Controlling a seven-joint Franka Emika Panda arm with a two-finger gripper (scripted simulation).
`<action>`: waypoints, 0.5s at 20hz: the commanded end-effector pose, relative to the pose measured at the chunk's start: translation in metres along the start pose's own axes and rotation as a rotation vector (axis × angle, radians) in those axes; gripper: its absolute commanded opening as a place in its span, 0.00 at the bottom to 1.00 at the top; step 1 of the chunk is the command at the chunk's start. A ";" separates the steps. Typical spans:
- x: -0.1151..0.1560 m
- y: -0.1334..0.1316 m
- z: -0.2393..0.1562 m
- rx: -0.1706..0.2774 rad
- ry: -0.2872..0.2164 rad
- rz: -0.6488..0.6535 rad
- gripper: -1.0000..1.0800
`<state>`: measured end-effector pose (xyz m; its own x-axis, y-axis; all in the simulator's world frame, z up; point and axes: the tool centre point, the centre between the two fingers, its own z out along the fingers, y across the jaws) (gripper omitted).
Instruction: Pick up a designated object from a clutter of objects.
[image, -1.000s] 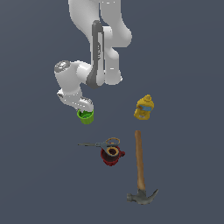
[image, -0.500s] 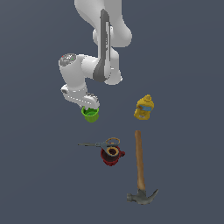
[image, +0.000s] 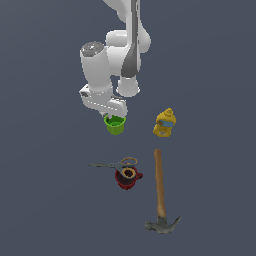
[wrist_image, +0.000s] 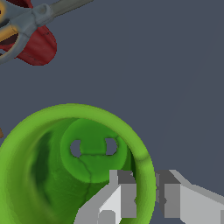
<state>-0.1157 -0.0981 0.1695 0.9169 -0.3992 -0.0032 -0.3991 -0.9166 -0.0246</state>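
We see the gripper (wrist_image: 145, 197) straddling the green cup's (image: 115, 124) rim, one finger (wrist_image: 120, 197) inside, the other outside, the gap nearly down to the wall; it looks clamped. Cup is under the wrist, left of the yellow bottle (image: 165, 123) in the exterior view, apart from scissors (image: 117, 164), red mug (image: 127, 178) and hammer (image: 160, 195). Approach looks done; the cup is already lifted, we judge

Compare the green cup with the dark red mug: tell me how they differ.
The green cup is bright green and has no handle; the dark red mug shows a small handle on its side. The tool straddles the cup's rim, one finger inside and one outside; nothing grips the mug. Scissors lie against the mug's rim, while the cup stands apart from the clutter. Both are upright, mouths open upward.
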 end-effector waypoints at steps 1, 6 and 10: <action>-0.005 -0.020 -0.020 -0.002 0.003 0.000 0.00; -0.015 -0.064 -0.060 -0.003 0.003 0.001 0.00; -0.023 -0.100 -0.093 -0.003 0.003 0.000 0.00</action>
<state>-0.0999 -0.0132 0.2511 0.9169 -0.3991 -0.0015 -0.3990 -0.9167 -0.0215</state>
